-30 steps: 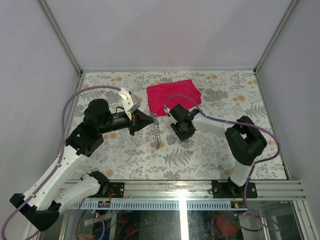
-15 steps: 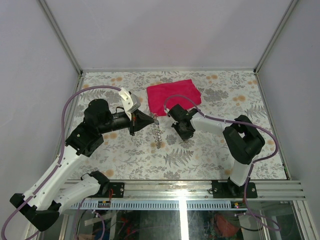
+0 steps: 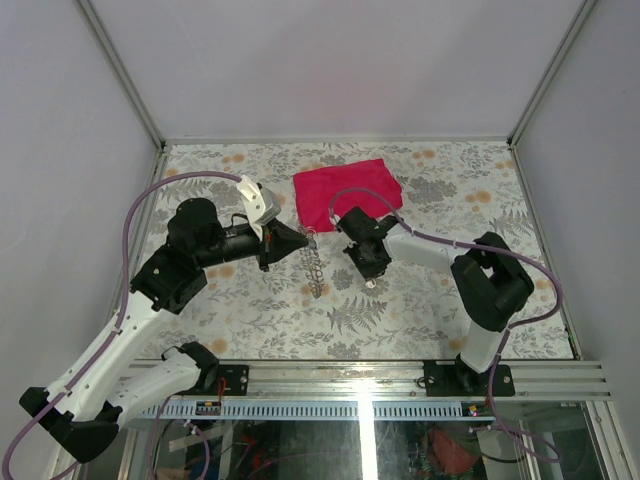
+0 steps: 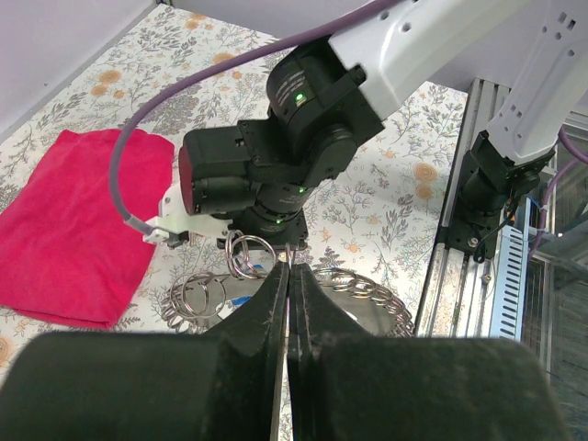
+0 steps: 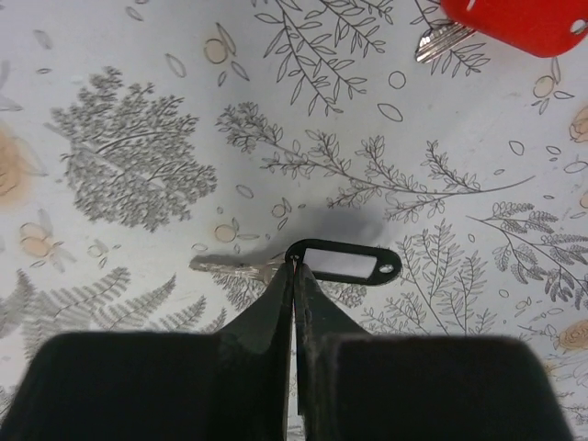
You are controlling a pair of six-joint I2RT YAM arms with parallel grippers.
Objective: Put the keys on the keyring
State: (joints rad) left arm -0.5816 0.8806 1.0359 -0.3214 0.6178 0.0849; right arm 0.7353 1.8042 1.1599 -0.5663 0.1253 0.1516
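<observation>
Over the last second only the right arm has moved. It nudged its wrist back and forth and ended slightly nearer, at about 4 o'clock of the keyring (image 4: 246,257), which suggests it is working a key loose from the table (image 3: 420,300) rather than threading it. The right gripper (image 5: 292,265) is clenched where the black-tagged key (image 5: 344,265) meets its blade. A red-tagged key (image 5: 514,23) lies at 1 o'clock, untouched. Farther off, the left gripper (image 4: 287,268) has stayed put, fingers pressed together, apparently nipping the keyring's edge, with a chain (image 4: 367,289) trailing at 6 o'clock. The pink cloth (image 3: 345,190) lies beyond. No container shows.
</observation>
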